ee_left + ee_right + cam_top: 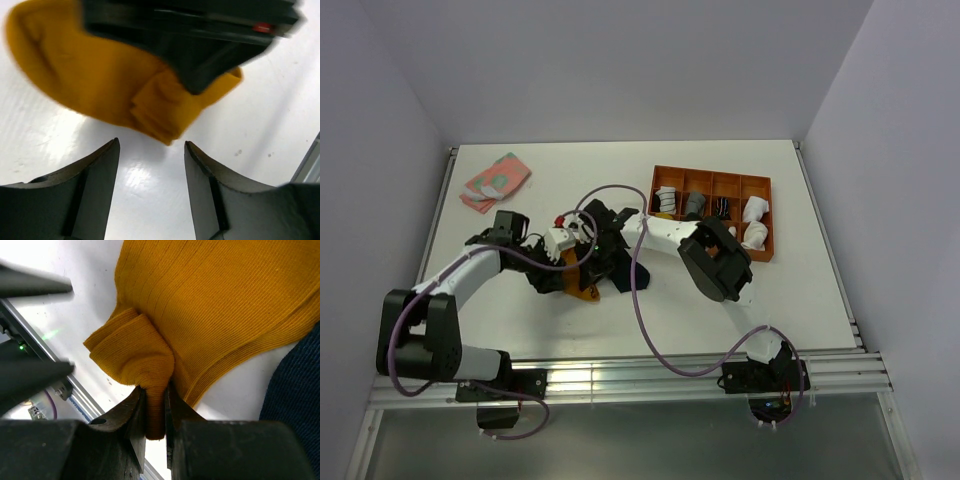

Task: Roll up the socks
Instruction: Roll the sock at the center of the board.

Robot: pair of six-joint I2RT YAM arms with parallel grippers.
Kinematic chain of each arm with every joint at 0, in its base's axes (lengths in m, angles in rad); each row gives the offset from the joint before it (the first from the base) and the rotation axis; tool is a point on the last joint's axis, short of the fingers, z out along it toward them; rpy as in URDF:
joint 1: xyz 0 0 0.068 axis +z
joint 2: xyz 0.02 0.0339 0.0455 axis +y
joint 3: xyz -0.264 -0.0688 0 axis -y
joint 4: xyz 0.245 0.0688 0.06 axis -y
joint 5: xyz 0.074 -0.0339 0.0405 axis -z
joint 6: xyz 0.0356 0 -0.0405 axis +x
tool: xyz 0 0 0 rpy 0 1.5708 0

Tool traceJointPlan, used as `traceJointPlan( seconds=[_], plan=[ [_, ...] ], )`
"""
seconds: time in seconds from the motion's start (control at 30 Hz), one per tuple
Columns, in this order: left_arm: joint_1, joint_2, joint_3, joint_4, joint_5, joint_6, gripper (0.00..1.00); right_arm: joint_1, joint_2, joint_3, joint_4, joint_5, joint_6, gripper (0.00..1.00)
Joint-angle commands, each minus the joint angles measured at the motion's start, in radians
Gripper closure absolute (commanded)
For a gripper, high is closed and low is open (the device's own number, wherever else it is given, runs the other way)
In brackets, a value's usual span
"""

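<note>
Right hand [154, 395]: clamped tight on a folded edge of the mustard sock [215, 305], lower centre of the right wrist view. Left hand [151, 145]: fingers spread wide with nothing between them, the sock's fold just past the tips. Navy sock [300, 410]: lower right, just beside the mustard one. Top view: both socks lie on the tabletop [720, 320], slightly left of centre, partly hidden under the two hands.

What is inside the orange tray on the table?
Rolled socks sit in the orange tray: white, grey, dark, and two white ones at its right end. The right arm hides its near left part.
</note>
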Motion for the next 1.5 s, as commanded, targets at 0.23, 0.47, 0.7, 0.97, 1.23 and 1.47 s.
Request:
traceJointPlan(
  seconds=[0.23,0.47,0.7,0.97,1.23,1.47],
  plan=[
    [-0.112,-0.155,-0.122,0.254,-0.1,-0.041,0.35,-0.005,0.054,-0.015,-0.032,0.059,-0.017,0.99],
    [-0.196,-0.258,-0.237,0.312,-0.198,0.1,0.34,-0.005,0.058,-0.001,-0.038,0.061,-0.022,0.99],
    [-0.271,-0.41,-0.344,0.367,-0.231,0.181,0.32,-0.005,0.068,0.001,-0.047,0.061,-0.022,0.99],
    [-0.363,-0.418,-0.435,0.467,-0.327,0.238,0.27,-0.005,0.06,0.001,-0.052,0.066,-0.022,0.99],
    [-0.402,-0.372,-0.448,0.564,-0.375,0.22,0.29,-0.008,0.065,0.004,-0.058,0.062,-0.029,0.99],
    [-0.431,-0.332,-0.467,0.599,-0.396,0.229,0.29,-0.009,0.062,0.007,-0.059,0.056,-0.037,0.99]
  ],
)
